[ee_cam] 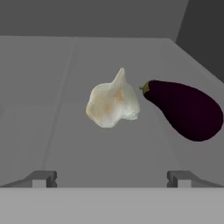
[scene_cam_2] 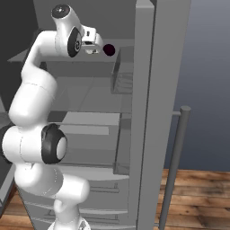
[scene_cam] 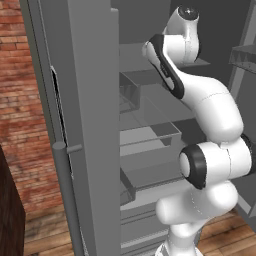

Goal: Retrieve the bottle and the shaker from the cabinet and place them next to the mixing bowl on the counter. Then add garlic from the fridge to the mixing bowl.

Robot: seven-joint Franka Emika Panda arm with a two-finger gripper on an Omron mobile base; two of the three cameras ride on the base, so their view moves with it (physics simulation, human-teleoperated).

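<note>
On the fridge (scene_cam: 90,125) shelf the garlic (ee_cam: 113,105) lies dead ahead at twelve o'clock between wide-open, empty jaws, so advance straight, keeping clear of the aubergine (ee_cam: 186,109) just beside it at three o'clock.

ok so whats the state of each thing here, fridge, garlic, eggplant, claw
fridge: door swung open, shelves exposed
garlic: lying on a fridge shelf, not gripped, just left of the eggplant
eggplant: lying on its side on the same shelf
claw: open, empty, short of the garlic
</note>
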